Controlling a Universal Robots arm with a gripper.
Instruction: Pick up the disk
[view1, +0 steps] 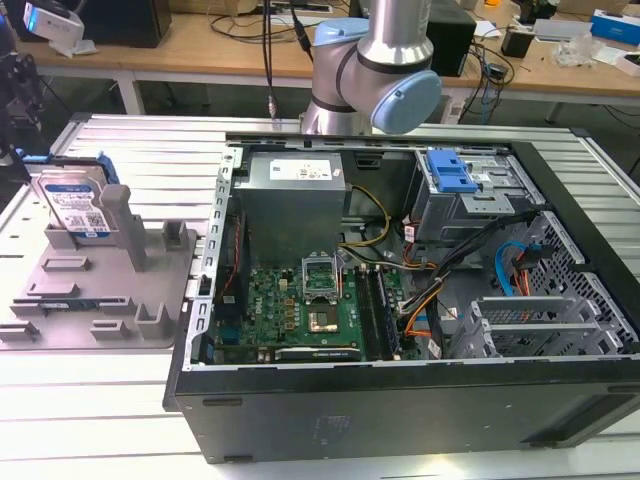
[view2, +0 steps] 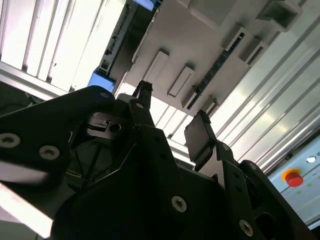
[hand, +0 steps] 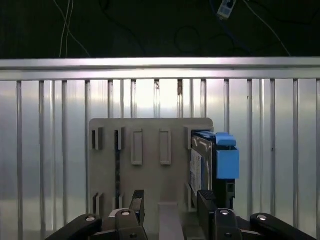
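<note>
The disk (view1: 76, 205) stands on edge in the grey fixture (view1: 100, 300) at the exterior view's left, its blue-and-white label showing and a blue rail along its top. In the first wrist view the disk (hand: 215, 162) is seen edge-on with its blue rail, beside the fixture's (hand: 150, 135) slots. My gripper (hand: 171, 205) hovers above the fixture, open and holding nothing. One fingertip (hand: 205, 200) is close to the disk's near end, the other (hand: 137, 200) is over the fixture plate. The second wrist view shows the gripper (view2: 172, 117) with its two fingers apart over the fixture (view2: 200, 30).
An open computer case (view1: 420, 300) with motherboard, cables and a blue drive-cage bracket (view1: 448, 170) fills the exterior view's middle and right. The arm's joint (view1: 375, 70) rises behind it. Everything rests on a ribbed metal table (hand: 50, 125). A red button (view2: 292, 177) sits on a panel.
</note>
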